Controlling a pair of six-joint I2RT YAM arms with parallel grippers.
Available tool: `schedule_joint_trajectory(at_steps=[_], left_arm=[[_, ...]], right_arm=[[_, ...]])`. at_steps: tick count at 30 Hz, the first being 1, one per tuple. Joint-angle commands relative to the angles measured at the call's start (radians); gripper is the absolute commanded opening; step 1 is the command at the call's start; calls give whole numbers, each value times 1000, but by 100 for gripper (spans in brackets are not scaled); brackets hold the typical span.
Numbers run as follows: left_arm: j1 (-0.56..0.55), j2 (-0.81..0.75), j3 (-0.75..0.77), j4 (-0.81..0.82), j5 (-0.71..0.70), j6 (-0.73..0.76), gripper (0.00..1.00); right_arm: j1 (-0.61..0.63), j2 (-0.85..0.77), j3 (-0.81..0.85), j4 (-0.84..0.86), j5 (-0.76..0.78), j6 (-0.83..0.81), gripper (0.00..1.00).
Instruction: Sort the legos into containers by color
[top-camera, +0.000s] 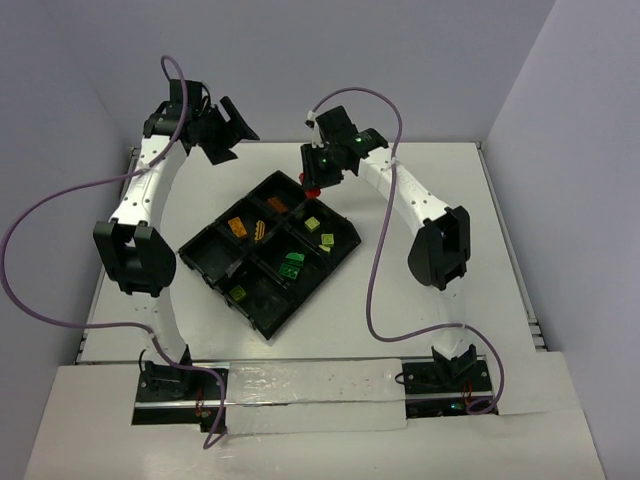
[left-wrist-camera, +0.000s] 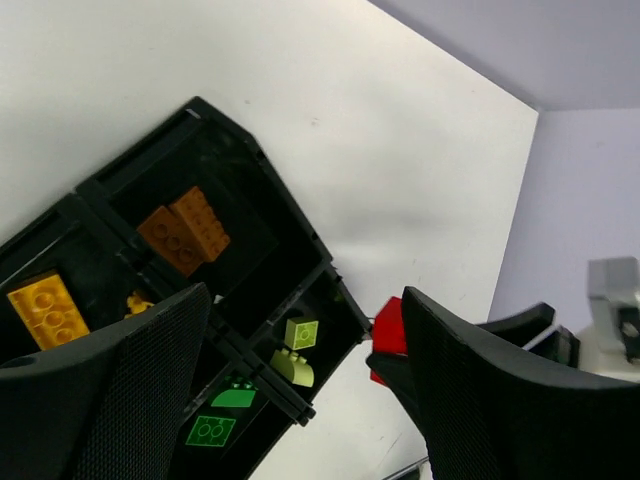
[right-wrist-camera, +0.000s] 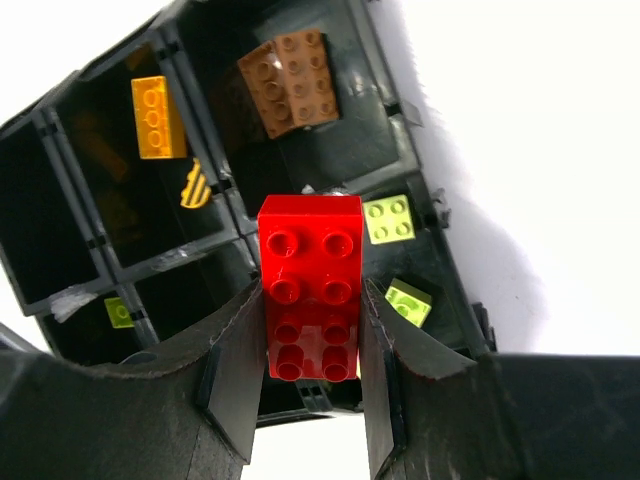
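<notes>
My right gripper (top-camera: 318, 180) (right-wrist-camera: 312, 290) is shut on a red brick (right-wrist-camera: 310, 285) and holds it over the far corner of the black tray (top-camera: 268, 330). The red brick also shows in the top view (top-camera: 312, 189) and the left wrist view (left-wrist-camera: 392, 328). In the tray lie orange bricks (right-wrist-camera: 290, 80) (left-wrist-camera: 183, 230), a yellow brick (right-wrist-camera: 158, 117) (left-wrist-camera: 48, 310), pale yellow-green bricks (right-wrist-camera: 390, 220) (left-wrist-camera: 300, 333) and green bricks (top-camera: 291, 264) (left-wrist-camera: 212, 432). My left gripper (top-camera: 225, 135) (left-wrist-camera: 305, 300) is open and empty, raised beyond the tray's far left side.
The tray (right-wrist-camera: 60, 260) has an empty compartment at its left corner (top-camera: 208, 250). A small yellow-green piece (top-camera: 240, 293) lies in a near compartment. Purple cables (top-camera: 375, 290) loop beside both arms. Walls close the table at the back and right.
</notes>
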Motion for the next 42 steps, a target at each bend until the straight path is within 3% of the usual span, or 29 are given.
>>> schedule_joint_trajectory(at_steps=[1,3,5,7,10,18,42], left_arm=[[58,7,-9,-32,12,-35,84],[68,-2,-30,-25,15,-38,84],[75,-12,-47,-24,26,-35,84],[85,-13,-36,-48,19,-27,84],[106,-26,-38,-62,24,-24,84],[191,-68,-67,-68,55,-78,85],[275,-19,-52,-116,129,-102,86]], right_arm=[[41,34,102,-33,-63,-26,0],[56,59,122,-42,-124,-41,0],[63,73,115,-23,-299,-102,0],[82,51,56,41,-322,-121,0],[122,11,-11,137,-320,-162,0],[196,127,137,133,-364,-196,0],[309,247,190,299,-421,-83,1]])
